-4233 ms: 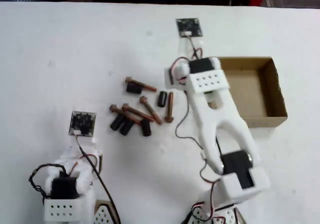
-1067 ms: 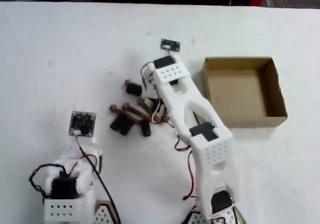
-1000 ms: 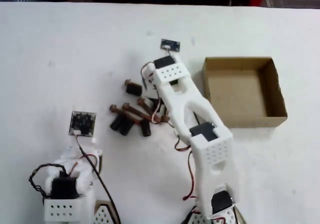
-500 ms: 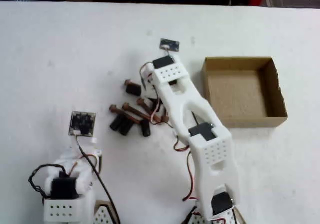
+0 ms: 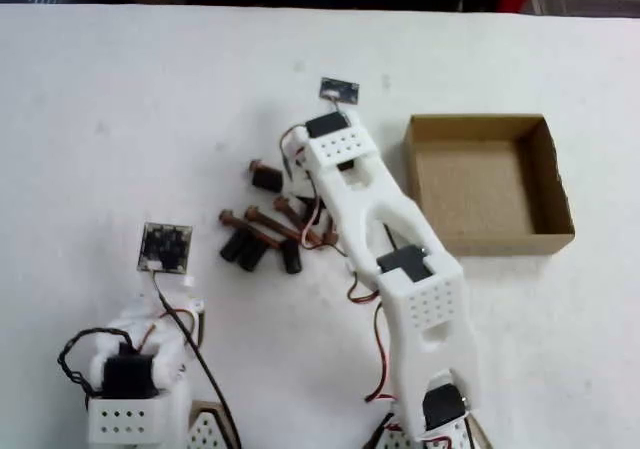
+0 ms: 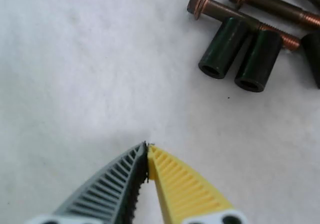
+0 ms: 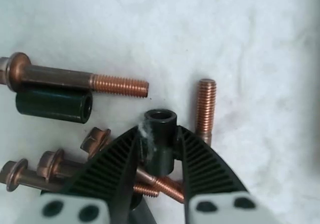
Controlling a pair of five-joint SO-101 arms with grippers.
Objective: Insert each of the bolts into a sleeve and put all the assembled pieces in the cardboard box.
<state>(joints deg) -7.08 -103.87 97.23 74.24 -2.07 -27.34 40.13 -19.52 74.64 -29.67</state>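
Observation:
Several copper bolts (image 5: 262, 225) and black sleeves (image 5: 245, 250) lie in a loose pile at the table's middle. The right arm (image 5: 350, 179) stretches over the pile's right side and hides its gripper there. In the right wrist view my right gripper (image 7: 160, 134) is shut on a black sleeve (image 7: 161, 151), one finger on each side of it, its bore facing up. A threaded bolt (image 7: 205, 107) lies just beside it. My left gripper (image 6: 147, 148) is shut and holds nothing, hovering over bare table short of two sleeves (image 6: 240, 54). The cardboard box (image 5: 558, 174) is to the right.
The left arm (image 5: 125, 379) is folded back at the near left corner. A long bolt (image 7: 75, 79) lies against a sleeve (image 7: 52, 104) beyond the right gripper. The white table (image 5: 120, 109) is bare on the far left, and the box holds nothing.
Since 4.2 s ago the right arm swung left from beside the box onto the pile. Over the last second it has hardly moved. The left arm stays put.

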